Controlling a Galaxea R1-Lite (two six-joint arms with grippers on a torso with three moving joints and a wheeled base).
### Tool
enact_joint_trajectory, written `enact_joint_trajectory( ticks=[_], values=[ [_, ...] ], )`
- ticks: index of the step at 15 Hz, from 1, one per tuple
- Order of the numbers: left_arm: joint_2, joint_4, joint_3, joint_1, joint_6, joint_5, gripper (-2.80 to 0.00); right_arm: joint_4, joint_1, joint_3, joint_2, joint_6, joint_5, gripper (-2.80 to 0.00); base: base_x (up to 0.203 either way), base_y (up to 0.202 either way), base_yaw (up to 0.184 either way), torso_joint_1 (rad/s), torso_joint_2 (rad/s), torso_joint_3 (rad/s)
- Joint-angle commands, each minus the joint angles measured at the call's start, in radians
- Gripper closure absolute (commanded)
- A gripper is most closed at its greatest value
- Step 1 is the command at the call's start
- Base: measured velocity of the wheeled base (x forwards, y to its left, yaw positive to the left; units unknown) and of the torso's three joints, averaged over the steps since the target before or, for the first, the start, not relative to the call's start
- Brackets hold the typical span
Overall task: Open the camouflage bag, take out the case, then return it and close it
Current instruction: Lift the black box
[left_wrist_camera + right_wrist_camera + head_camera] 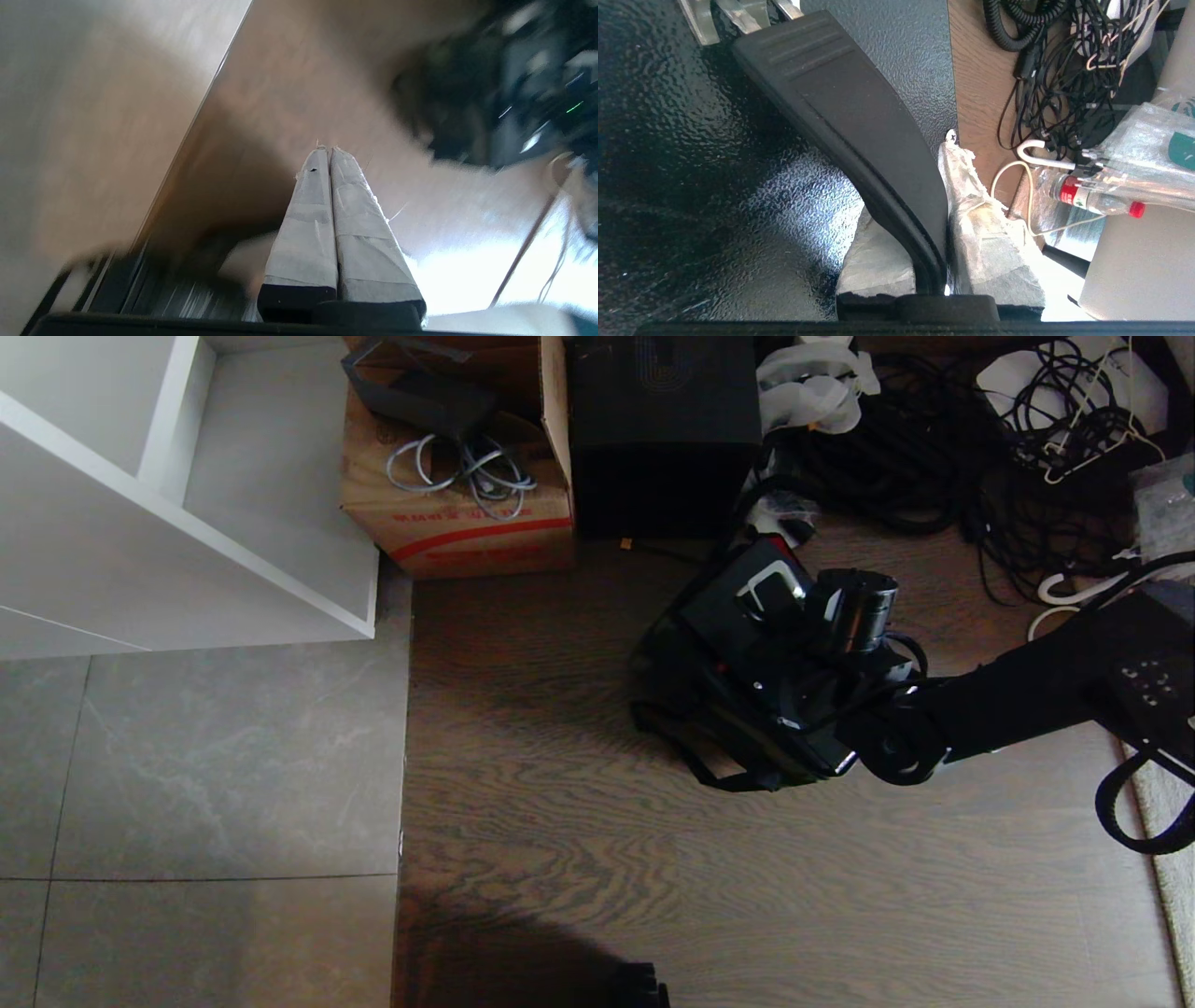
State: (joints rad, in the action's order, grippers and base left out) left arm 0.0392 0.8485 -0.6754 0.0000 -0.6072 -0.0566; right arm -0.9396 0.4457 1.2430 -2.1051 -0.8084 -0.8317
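Taped grey fingers [334,219] of the left gripper [330,148] are pressed together on nothing, hanging low over bare wood floor [579,859] at the near edge; only a dark sliver of it shows in the head view. Likely just clear of the work.

Right gripper [934,261] pinches the case's black handle bar [850,116] between its taped fingers, one pad each side. Grip on the handle probably lets the arm carry the flat case without clamping the wide body.

Case [747,607] sits tilted in mid-floor, right arm reaching in from the right. Black pebbled hard shell, silver brackets at the handle end.

Camouflage bag [686,705] lies under and around the case, dark and slumped, black strap looping onto the floor, a fleck of red lining visible. Case looks partly in the bag; in or out, cannot tell.

Beyond: cardboard carton [457,513], plain black box [663,429], cable tangle [934,457].
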Motion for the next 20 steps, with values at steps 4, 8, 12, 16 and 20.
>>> enact_joint_trajectory(
  ticks=[4,8,12,16,20],
  values=[
    [-0.039,0.058,0.042,0.0,0.033,0.015,0.0,-0.005,0.001,-0.004,-0.003,-0.005,-0.006,0.0,0.0,0.0,0.0,0.0,0.0,0.0],
    [-0.039,-0.434,0.387,0.0,0.282,0.101,0.0,-0.007,0.001,-0.006,-0.003,-0.005,-0.006,0.0,0.0,0.0,0.0,0.0,0.0,0.0],
    [-0.039,-1.031,0.686,0.0,0.471,0.136,0.0,-0.007,0.001,-0.008,-0.003,-0.005,-0.004,0.0,0.0,0.0,0.0,0.0,0.0,0.0],
    [-0.039,-0.91,0.683,-0.001,0.774,0.021,0.0,-0.007,0.001,-0.005,-0.007,-0.005,-0.004,0.0,0.0,0.0,0.0,0.0,0.0,0.0],
    [-0.039,-0.875,0.684,-0.002,0.606,0.049,0.0,-0.008,0.001,-0.011,-0.011,-0.004,-0.004,0.0,0.0,0.0,0.0,0.0,0.0,0.0]
  ],
)
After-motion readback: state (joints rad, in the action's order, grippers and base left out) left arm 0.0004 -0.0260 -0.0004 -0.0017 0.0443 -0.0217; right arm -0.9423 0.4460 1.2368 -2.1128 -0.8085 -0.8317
